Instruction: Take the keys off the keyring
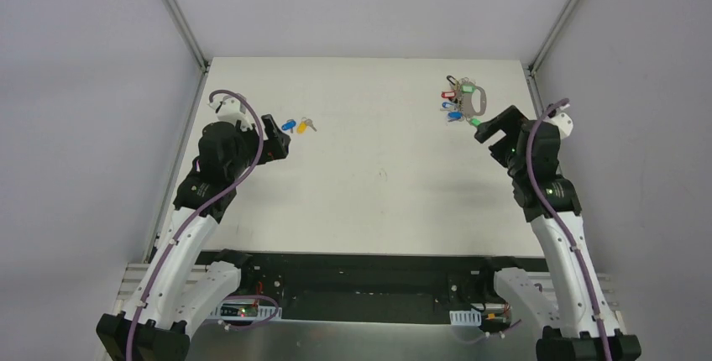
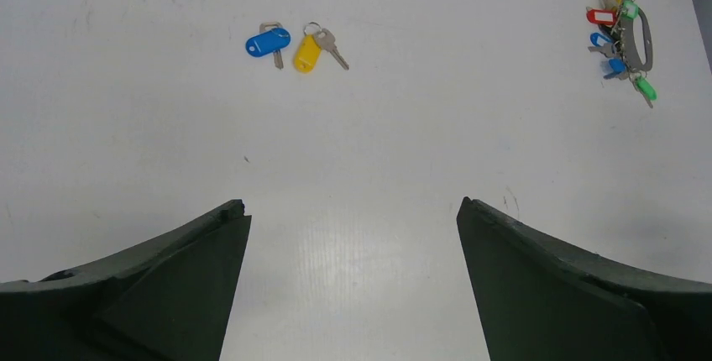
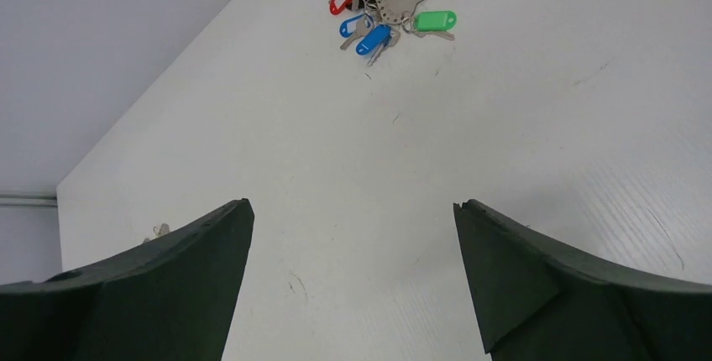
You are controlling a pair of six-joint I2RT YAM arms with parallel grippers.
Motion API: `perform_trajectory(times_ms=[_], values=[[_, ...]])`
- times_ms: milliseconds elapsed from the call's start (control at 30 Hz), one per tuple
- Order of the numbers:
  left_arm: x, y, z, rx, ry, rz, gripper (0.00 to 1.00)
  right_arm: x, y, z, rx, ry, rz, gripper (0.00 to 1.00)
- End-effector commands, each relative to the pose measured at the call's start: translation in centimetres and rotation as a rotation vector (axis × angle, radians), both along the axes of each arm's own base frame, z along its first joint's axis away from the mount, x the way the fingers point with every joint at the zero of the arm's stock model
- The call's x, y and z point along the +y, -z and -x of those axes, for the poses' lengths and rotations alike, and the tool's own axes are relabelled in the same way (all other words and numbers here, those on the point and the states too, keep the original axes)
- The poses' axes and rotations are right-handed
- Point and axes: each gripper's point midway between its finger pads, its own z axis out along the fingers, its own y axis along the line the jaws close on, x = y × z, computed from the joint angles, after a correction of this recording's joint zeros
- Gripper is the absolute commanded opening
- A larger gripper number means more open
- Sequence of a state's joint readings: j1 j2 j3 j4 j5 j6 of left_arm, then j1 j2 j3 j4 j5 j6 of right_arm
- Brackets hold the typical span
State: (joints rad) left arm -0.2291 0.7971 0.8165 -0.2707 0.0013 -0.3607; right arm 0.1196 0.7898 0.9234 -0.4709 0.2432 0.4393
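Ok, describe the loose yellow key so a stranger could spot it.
On the white table, look at the left arm's side, just beyond the left pincer. Two loose keys lie there, far from the keyring: the yellow key sits right of the blue key.

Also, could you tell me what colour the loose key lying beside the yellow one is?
Blue; the loose key shows best in the left wrist view.
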Motion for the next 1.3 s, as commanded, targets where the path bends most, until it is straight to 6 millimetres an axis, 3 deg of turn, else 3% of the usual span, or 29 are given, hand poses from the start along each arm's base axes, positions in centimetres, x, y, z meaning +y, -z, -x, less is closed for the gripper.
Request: perform_trajectory(times_ms=[0,267,433,667,800,900,1133,1267], values=[[-0.6,-2.4,-0.4,-0.063,0.016,0.041,0.99,0.5,-0.3,-4.2,-0.046,-0.032,0.039,0.99],[-1.2,-1.5,-0.3,-0.047,0.083,-0.003,0.99,-1.0,2.5,-12.7,0.159,-0.028,0.262,0.99],[-1.2,-1.1,-0.3,-0.039,0.088,-0.014,0.99,-1.2,4.2,-17.8,0.226,-0.070,0.278,0.99],[-1.9,-0.5,-0.4,-0.010,0.112,0.013,0.99,-1.6,8.8,-23.8,0.370,-0.111,0.327,0.94],[-5.5,0.6,-0.3,0.073,0.287,0.105,0.99,-1.3,12.3,-25.9,0.432,-0.156,0.325,0.94],[-7.4,1.2,-0.5,0.143,0.370,0.170,0.99,-1.4,13.7,-27.0,0.460,-0.169,0.326,0.94],[-7.9,2.2,-0.6,0.186,0.383,0.192,0.99,-1.6,17.3,-28.7,0.549,-0.201,0.314,0.94],[-7.9,2.2,-0.5,0.186,0.381,0.192,0.99,-2.4,19.3,-29.1,0.630,-0.191,0.338,0.88]])
